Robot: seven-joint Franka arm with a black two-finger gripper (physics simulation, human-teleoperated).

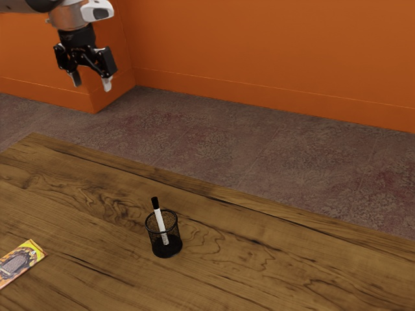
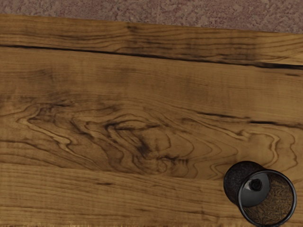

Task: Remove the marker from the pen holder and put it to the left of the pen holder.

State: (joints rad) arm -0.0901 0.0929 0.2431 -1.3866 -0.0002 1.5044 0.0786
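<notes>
That colorful packet (image 1: 19,264) on the worktop (image 1: 97,259) isn't part of your job, so just steer around it. Your marker (image 1: 159,216) is in the pen holder (image 1: 174,243), leaning a bit, black cap poking up above the rim. Your fingers (image 1: 107,83) are spread well apart with nothing between them, and they're up high, well apart from the holder, so I'd say you're at the approach step, no grasp yet. Next move imo: bring the hand across until it's over the cap, match the marker's lean as best you can, then come down with one finger on each side and close on the part above the rim. Don't go too low or you'll probably clip the mesh and tip the whole thing. Once you've got it, lift until the bottom end clears the rim, then lay it down left of the holder.
</notes>
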